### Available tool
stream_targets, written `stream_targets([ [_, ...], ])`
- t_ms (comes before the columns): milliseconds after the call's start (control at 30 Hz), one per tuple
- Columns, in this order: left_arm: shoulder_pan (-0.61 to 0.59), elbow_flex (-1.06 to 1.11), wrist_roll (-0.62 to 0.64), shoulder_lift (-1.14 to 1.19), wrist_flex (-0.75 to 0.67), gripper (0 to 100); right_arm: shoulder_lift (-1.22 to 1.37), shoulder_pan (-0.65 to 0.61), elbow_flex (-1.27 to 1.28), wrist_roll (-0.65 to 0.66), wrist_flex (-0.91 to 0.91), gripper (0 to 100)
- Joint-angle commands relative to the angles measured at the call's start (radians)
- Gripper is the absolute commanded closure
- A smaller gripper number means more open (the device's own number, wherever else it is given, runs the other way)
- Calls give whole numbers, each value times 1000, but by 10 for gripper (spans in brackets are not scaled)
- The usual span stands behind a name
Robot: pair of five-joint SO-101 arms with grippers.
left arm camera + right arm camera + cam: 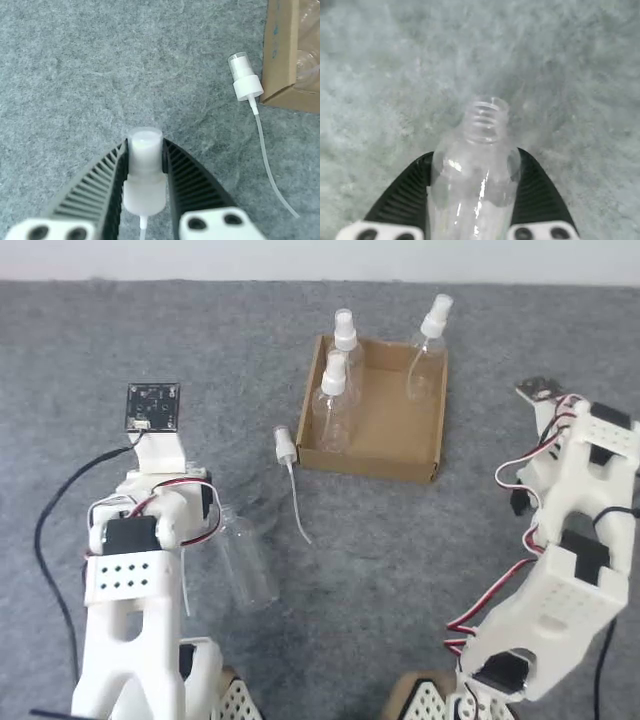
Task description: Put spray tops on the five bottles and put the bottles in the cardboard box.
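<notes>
Black ribbed fingers of the left gripper [145, 145] were closed on a white spray top [145, 175], held above the grey felt [75, 65]. The right gripper [475, 156] clamped an uncapped clear bottle [476, 185] below its neck. A loose spray top [246, 82] lay just beside the cardboard box [372, 462], in which three capped bottles [333, 405] stood. Another open bottle [247, 565] lay near the left arm.

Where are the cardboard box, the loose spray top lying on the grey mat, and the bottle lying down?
cardboard box [370, 464]: high view, on its front wall.
loose spray top [247, 86]: left wrist view, on its white collar.
lying bottle [247, 565]: high view, on its clear body.
</notes>
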Motion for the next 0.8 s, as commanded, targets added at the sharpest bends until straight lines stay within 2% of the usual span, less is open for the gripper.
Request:
stream_targets([
  [0,2,-4,0,-37,-28,988,-196,-61,-74,-14,96,993],
  [167,-3,-7,0,-44,-28,988,-397,-165,-71,-130,168,993],
  [333,-5,-15,2,-46,-25,988,-607,-354,8,-229,196,993],
  [633,-5,-105,2,-48,52,988,-1041,-766,416,-374,21,993],
  [767,-5,-205,2,-48,124,988,-1092,-963,540,-445,-79,993],
])
